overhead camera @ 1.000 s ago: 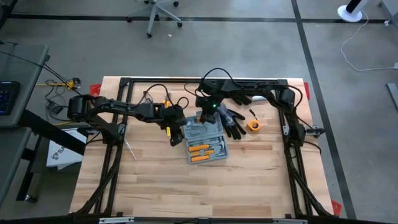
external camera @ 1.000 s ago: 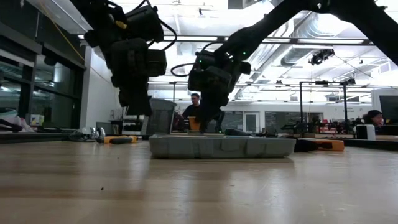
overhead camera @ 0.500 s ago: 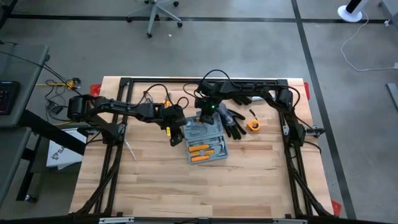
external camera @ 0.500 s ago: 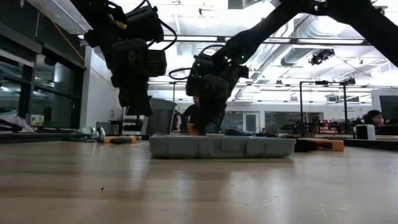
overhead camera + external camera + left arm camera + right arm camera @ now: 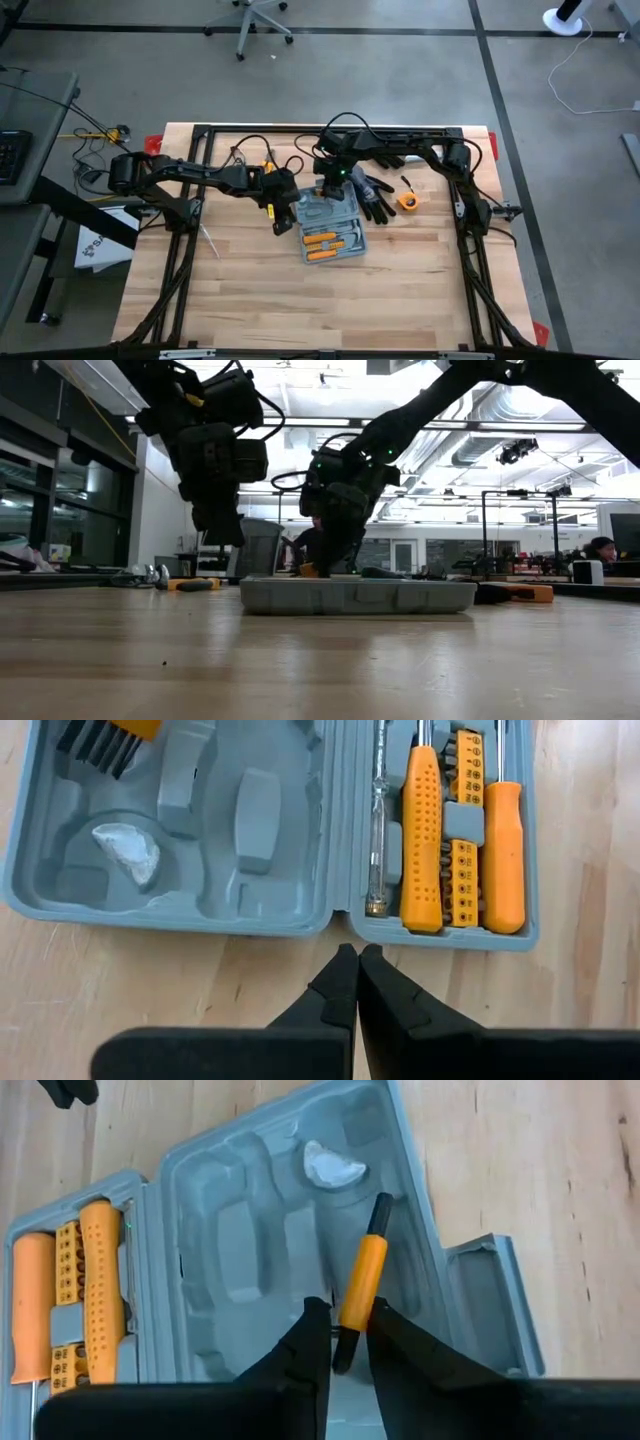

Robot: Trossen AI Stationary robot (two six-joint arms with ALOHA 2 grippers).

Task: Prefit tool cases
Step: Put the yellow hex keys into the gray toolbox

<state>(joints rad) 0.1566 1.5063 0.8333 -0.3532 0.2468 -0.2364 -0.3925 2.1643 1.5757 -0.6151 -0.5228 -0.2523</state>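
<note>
Two-arm rig at a wooden surface (image 5: 250,290), seen from above, at table height and from both wrists. The tool case (image 5: 330,228) lies open and flat near the middle of the surface, both grey-blue halves facing up. One half carries an orange-handled hammer, an orange-handled screwdriver and a strip of orange bits (image 5: 461,870) seated in their moulded recesses; the other half shows mostly bare recesses and a crumpled white scrap (image 5: 335,1165).

The right gripper (image 5: 347,1342) stands over the bare half, its fingers set close on either side of a small tool with an orange handle and black ends (image 5: 362,1278), which lies slanted across the recesses. The fingers appear to pinch the tool's near end, though the wrist view does not settle whether they truly touch it.

The left gripper (image 5: 358,982) hovers just beside the case, off the edge where the hinge line meets it, with its fingers pressed together on nothing.

Black-and-grey work gloves (image 5: 376,197) lie just beside the case on the right arm's side, with an orange tape measure (image 5: 407,201) next to them.
</note>
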